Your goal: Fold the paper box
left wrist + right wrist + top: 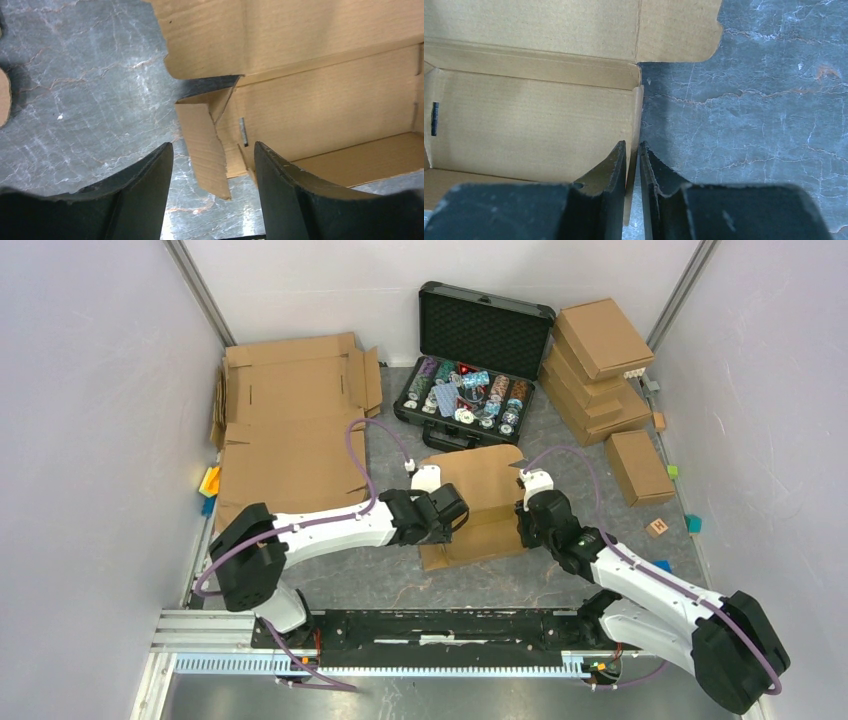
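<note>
Surface (pixel 400 580): one open black case (pixel 485 330) at the back. Just in front of it, mid-surface, one paper box (pixel 485 490), half erected, lid flap up. Right fingers (pixel 618 162) pinch its right wall, likely bracing it. Left fingers (pixel 161 170) stand apart astride the one loose left corner tab (pixel 202 145), not gripping, probably to tuck it in.

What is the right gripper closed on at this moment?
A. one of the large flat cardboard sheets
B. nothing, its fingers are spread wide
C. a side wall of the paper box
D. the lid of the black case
C: in the right wrist view, the right gripper has its two fingers pressed against either face of the thin upright side wall of the paper box.
</note>
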